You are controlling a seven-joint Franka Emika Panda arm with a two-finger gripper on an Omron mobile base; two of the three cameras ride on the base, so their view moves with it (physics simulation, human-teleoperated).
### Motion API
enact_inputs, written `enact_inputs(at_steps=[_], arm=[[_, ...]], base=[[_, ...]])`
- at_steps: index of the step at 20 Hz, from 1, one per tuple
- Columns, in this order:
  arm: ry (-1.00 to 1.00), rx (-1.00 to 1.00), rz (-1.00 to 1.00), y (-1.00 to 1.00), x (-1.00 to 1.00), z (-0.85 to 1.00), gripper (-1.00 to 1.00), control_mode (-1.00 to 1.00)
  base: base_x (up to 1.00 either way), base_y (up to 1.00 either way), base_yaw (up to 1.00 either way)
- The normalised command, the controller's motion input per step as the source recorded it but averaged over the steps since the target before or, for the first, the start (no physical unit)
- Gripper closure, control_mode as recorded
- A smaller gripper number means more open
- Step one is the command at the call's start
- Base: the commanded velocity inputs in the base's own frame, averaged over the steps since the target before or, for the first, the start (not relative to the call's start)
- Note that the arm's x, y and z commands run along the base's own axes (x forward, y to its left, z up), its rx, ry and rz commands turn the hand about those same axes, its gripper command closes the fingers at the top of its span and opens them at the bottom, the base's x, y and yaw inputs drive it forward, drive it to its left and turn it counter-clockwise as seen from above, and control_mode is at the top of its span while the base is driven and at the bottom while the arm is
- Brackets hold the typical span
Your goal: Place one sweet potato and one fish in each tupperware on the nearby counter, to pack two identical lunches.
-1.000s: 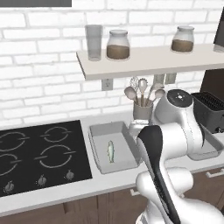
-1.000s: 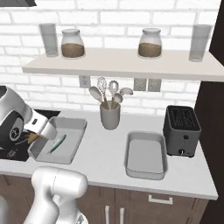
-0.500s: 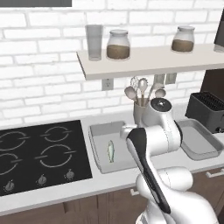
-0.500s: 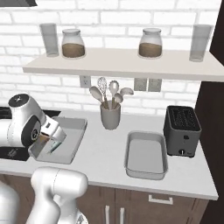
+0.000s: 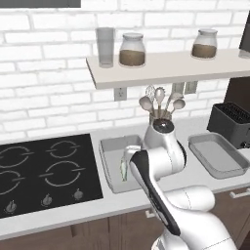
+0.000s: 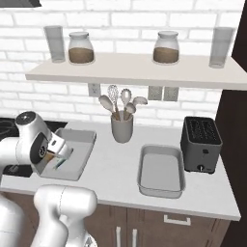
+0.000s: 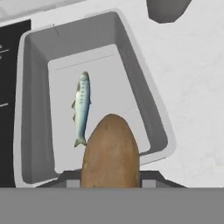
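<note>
Two tupperware trays sit on the surface (image 6: 113, 169): the near tray (image 7: 33, 109), directly ahead of the fingers, and the far tray (image 6: 161, 170), well off to the side beside the black toaster (image 6: 201, 144). The fingers (image 7: 110, 175) pinch a sweet potato (image 7: 110, 154), brown and blunt-ended, which juts forward from between them and hangs over the near end of the near tray. One fish (image 7: 82, 105) already lies lengthways on that tray's floor, just beyond and a little to one side of the potato's tip. The far tray looks bare.

As I judge it, the main risk is dropping the potato onto the fish: the tip sits almost over the fish's tail, so a straight release could land on it, or roll against it and shove it. A second risk is the near wall; the potato is close above that rim, and letting go too early could leave it perched on the flare or tipping out onto the surface.

Open room lies on the tray floor to the far side of the fish, where a bare strip runs to the sloped wall. The stovetop (image 5: 44, 168) borders the tray on one side, and the utensil holder (image 6: 121, 128) stands beyond the far end, so sideways clearance above the rim is fair.
</note>
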Motion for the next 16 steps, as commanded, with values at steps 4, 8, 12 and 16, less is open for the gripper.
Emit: enact_inputs(at_steps=[4,8,12,16], arm=[[0.11,-0.01,-0.05,0.36,0.3,-0.09,1.0,-1.0],[0.09,0.0,-0.05,0.04,0.28,-0.23,1.0,-1.0],[0.06,0.0,-0.05,-0.15,0.16,-0.36,1.0,-1.0],[0.01,0.0,-0.04,-0.11,0.3,-0.42,1.0,-1.0]], base=[[0.0,0.0,0.0],[0.0,0.0,0.0],[0.0,0.0,0.0],[0.0,0.0,0.0]])
